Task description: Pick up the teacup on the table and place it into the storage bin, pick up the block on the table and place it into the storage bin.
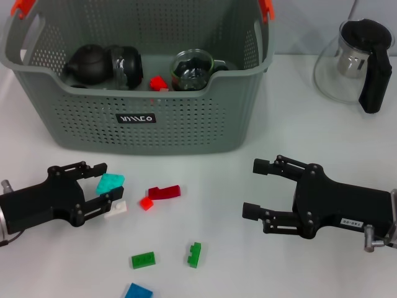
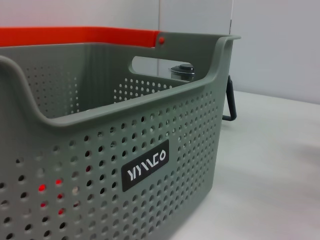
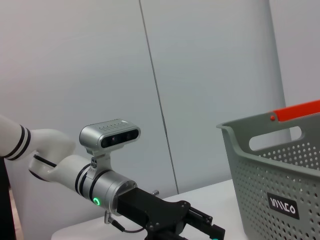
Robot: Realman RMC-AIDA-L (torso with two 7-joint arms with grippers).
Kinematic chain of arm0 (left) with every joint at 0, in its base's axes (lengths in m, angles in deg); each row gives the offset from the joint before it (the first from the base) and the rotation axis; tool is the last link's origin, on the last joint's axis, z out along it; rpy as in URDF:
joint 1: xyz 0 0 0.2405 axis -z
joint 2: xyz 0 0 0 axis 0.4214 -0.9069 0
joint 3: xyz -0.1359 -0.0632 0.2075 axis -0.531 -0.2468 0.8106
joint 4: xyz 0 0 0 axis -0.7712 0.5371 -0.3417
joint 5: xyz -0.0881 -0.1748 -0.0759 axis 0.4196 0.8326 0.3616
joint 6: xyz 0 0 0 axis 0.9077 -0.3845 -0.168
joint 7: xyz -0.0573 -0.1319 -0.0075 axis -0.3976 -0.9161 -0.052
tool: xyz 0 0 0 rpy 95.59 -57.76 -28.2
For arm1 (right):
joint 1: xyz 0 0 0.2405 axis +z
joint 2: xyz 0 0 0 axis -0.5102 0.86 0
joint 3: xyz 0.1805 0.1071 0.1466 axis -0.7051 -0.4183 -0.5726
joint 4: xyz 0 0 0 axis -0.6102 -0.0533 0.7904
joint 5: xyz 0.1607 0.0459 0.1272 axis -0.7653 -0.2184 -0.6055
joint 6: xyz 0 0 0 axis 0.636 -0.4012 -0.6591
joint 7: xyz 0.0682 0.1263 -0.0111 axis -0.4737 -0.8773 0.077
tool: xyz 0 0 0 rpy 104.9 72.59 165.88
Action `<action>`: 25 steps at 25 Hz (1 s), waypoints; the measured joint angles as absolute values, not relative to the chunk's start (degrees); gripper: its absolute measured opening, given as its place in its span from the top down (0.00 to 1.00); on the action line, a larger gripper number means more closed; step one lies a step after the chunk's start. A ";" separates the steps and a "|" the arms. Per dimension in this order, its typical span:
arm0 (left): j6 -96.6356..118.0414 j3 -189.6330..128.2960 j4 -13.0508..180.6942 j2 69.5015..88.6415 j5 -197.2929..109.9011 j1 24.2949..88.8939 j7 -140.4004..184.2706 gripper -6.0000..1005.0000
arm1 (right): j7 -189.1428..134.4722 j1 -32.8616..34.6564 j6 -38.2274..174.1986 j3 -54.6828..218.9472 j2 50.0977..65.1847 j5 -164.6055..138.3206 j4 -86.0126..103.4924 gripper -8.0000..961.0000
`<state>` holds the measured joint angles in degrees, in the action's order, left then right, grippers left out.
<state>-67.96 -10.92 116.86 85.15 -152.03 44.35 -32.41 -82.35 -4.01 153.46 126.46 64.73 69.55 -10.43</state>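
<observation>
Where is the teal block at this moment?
In the head view the teal block is on the robot's left, gripped between the fingers of the left gripper, just in front of the storage bin.

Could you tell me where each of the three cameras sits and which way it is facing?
Head view: from above, looking down at the table; shows the storage bin, loose blocks, and both arms, with the left claw around a teal block and the right claw open.
Left wrist view: low, beside the bin's labelled front wall; none of the robot's own body shows.
Right wrist view: low, looking across at the left arm and bin corner.
Shared: all three show the bin's black label.
</observation>
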 joint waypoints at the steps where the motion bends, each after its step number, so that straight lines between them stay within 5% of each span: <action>1: -68.01 -10.92 116.86 85.16 -152.03 44.35 -32.44 0.43 | -82.35 -4.01 153.46 126.46 64.73 69.55 -10.43 0.05; 25: -93.95 -14.41 118.08 82.69 -147.91 48.76 -37.64 0.43 | -82.35 -4.03 153.55 126.46 64.72 69.56 -10.54 0.05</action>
<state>-93.95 -14.41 118.08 82.69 -147.91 48.76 -37.64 -82.35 -4.03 153.55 126.46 64.72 69.56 -10.54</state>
